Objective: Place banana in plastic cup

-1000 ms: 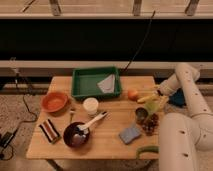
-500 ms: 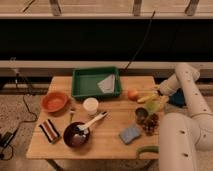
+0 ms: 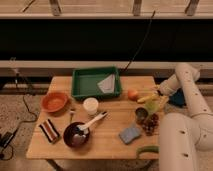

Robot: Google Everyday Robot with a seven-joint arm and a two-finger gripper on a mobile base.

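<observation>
1. The tool [image 3: 156, 93] hangs low over the right end of the counter [image 3: 110, 145], at the tip of the white arm. I cannot tell how far open it is or whether it has hold of anything.
2. The banana [image 3: 146, 98] lies on the counter just beside the tool, with an orange fruit [image 3: 133, 94] close on its far side.
3. The plastic cup [image 3: 90, 106] stands upright near the middle, well apart from the banana and in front of the green tray [image 3: 87, 82].
4. An orange bowl [image 3: 54, 101] sits to the left of the cup.
</observation>
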